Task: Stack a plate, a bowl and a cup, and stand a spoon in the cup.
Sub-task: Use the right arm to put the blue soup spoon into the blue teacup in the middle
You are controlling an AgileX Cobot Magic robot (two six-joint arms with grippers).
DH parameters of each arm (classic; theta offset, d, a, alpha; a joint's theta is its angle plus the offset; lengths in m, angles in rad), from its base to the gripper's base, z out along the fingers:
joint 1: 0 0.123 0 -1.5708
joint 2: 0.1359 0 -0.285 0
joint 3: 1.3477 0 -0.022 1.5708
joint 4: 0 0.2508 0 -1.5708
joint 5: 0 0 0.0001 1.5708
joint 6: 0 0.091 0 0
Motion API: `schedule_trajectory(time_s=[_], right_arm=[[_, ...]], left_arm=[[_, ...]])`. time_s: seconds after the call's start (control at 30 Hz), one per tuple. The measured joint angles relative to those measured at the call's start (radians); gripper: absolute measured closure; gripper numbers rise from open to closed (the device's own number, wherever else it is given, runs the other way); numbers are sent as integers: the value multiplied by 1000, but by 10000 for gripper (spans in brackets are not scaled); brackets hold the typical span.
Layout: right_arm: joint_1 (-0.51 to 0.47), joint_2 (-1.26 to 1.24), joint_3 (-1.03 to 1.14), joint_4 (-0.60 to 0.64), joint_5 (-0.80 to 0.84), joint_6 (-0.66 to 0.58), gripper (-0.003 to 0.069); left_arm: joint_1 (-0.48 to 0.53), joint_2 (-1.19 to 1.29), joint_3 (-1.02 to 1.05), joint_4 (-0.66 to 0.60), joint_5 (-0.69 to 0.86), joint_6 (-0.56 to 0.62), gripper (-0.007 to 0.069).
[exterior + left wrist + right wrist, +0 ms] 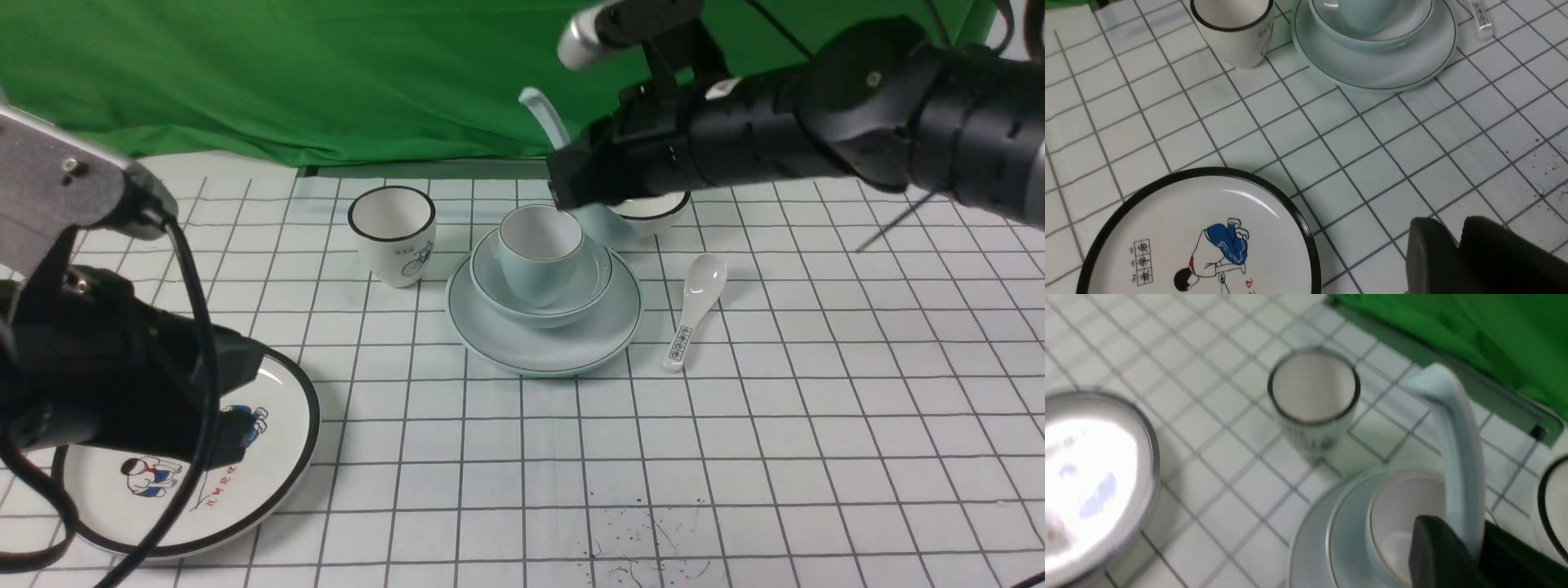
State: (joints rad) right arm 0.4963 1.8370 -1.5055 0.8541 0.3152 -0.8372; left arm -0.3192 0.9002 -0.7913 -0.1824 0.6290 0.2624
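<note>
Right end effector (pixel 571 192) grips the pale glossy ceramic soup spoon (pixel 543 114) beside the stacked cup.
Its jaws are closed on the lower handle, which rises tilted above them. The spoon's bowl end hangs below, free and just beside the far rim of the plain pale blue handleless cup (pixel 540 261); this hold appears chosen so that end can enter the cup first. The cup sits in the plain pale blue wide bowl (pixel 592 286), which rests on the plain pale blue round plate (pixel 555 347) on the white gridded surface (pixel 816 408). Left end effector (pixel 1453 232) has its fingers together, grips nothing, and hangs over the black-rimmed cartoon plate (pixel 286 457), probably parked clear. Count: two plates, two bowls, two cups and two spoons. The extras include the black-rimmed bowl (pixel 653 211), the bicycle cup (pixel 393 237) and the printed-handle spoon (pixel 694 314).
</note>
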Motion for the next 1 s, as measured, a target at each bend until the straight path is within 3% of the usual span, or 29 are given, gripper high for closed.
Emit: schedule_trajectory(time_s=[0.27, 0.6, 0.7, 0.77, 0.8, 0.83, 0.9, 0.97, 1.0], right_arm=[[0, 226, -217, 74, 12, 28, 578], [0, 312, -229, 76, -16, 36, 571], [0, 317, -229, 75, -16, 37, 522], [0, 315, -229, 72, -17, 38, 412], [0, 316, -229, 72, -17, 38, 404], [0, 303, -229, 46, 3, 44, 344], [0, 291, -229, 20, 24, 58, 328], [0, 236, -229, -99, 115, 114, 361], [0, 194, -229, -186, 164, 161, 412]], left_arm=[[0, 18, 0, 0, -6, -2, 566], [0, 18, 0, 0, -14, -3, 562], [0, 18, 0, 0, -15, -10, 562], [0, 18, 0, 0, -23, -18, 562], [0, 18, 0, 0, -25, -18, 562], [0, 18, 0, 0, -40, -18, 562], [0, 18, 0, 0, -52, -18, 562], [0, 14, 0, 0, -56, -18, 562], [0, 8, 0, 0, -61, -18, 562]])
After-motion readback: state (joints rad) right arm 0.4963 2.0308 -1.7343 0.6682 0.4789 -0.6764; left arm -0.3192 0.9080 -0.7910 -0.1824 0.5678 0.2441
